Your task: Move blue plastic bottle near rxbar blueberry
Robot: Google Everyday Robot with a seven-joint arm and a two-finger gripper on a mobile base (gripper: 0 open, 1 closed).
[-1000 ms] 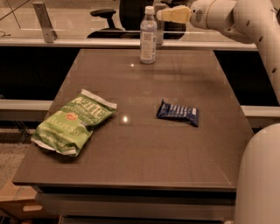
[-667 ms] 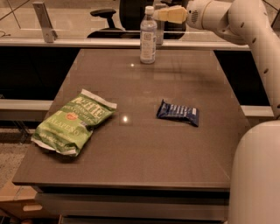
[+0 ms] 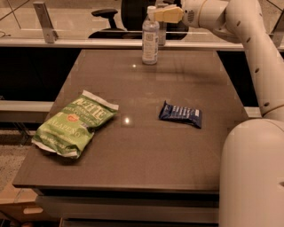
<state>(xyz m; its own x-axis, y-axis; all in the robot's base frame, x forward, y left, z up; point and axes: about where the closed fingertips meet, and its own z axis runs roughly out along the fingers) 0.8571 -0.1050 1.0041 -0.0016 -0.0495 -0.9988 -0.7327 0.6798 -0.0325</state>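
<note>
The blue plastic bottle (image 3: 150, 37) stands upright near the far edge of the brown table (image 3: 142, 164). It is clear, with a white cap and a white-and-grey label. The rxbar blueberry (image 3: 180, 114), a small dark blue wrapper with white lettering, lies flat on the right half of the table, well in front of the bottle. My gripper (image 3: 158, 14) reaches in from the upper right on the white arm (image 3: 248, 48). It is level with the bottle's cap and neck, right beside them on their right.
A green chip bag (image 3: 73, 124) lies on the table's left side. A rail and glass partition (image 3: 88, 42) run behind the far edge, with an office chair (image 3: 106, 13) beyond. My white base (image 3: 253, 173) fills the lower right corner.
My gripper has moved left, from a short way right of the bottle to right beside its cap. The bottle, bar and chip bag have not moved.
</note>
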